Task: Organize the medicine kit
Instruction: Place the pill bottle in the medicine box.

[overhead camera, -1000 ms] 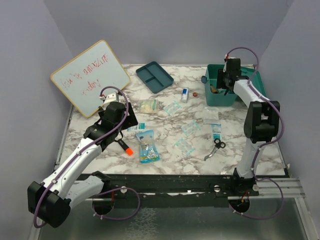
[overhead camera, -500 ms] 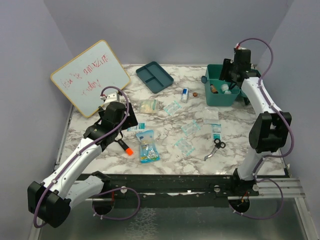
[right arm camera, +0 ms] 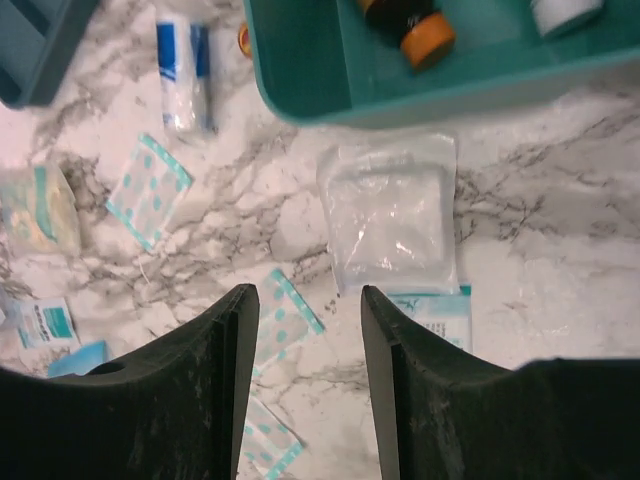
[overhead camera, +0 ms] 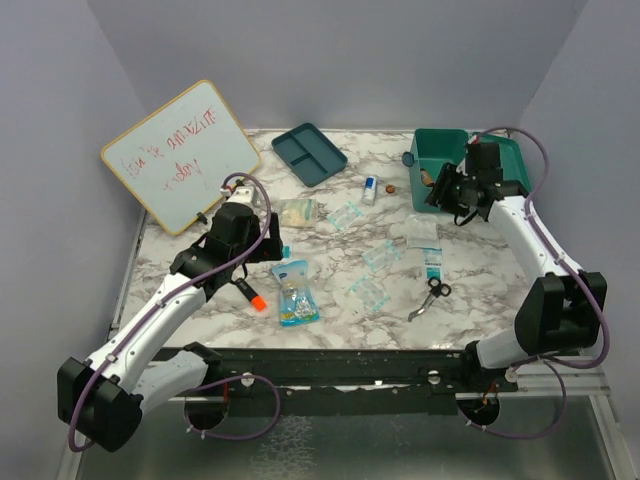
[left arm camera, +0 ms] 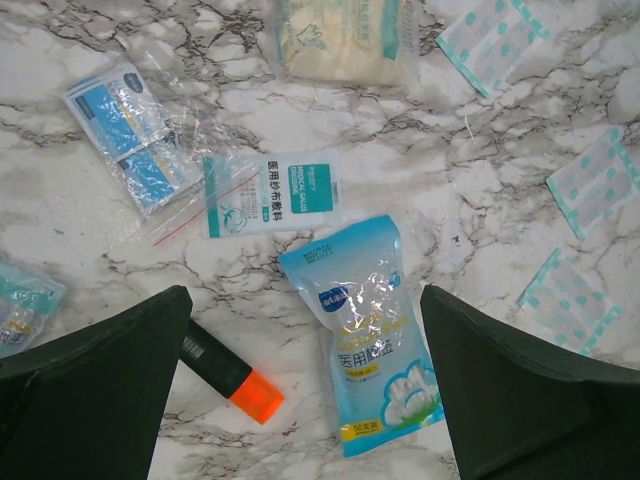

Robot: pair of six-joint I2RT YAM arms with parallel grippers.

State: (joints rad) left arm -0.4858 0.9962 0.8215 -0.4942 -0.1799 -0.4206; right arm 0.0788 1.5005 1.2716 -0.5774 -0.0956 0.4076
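The medicine kit (overhead camera: 446, 142) is a teal box standing open at the back right; its front wall (right arm camera: 320, 85) fills the top of the right wrist view, with a brown orange-capped bottle (right arm camera: 412, 27) inside. My right gripper (overhead camera: 448, 198) hovers just in front of the kit, open (right arm camera: 310, 300) with nothing between its fingers, over a clear gauze bag (right arm camera: 392, 215) and a dotted plaster (right arm camera: 285, 318). My left gripper (overhead camera: 272, 243) hangs wide open (left arm camera: 305, 295) above a blue cotton swab packet (left arm camera: 372, 335) and a black marker with an orange cap (left arm camera: 235, 375).
A flat teal divided tray (overhead camera: 309, 153) and a whiteboard (overhead camera: 180, 155) stand at the back left. Loose on the marble lie a white and blue tube (overhead camera: 370, 188), scissors (overhead camera: 432, 295), a gauze packet (left arm camera: 270, 192), a beige pack (left arm camera: 345, 35) and several plasters (left arm camera: 590, 185).
My right gripper has come out from over the kit and up, to hover above the table in front of it. The left gripper has shifted slightly to the right.
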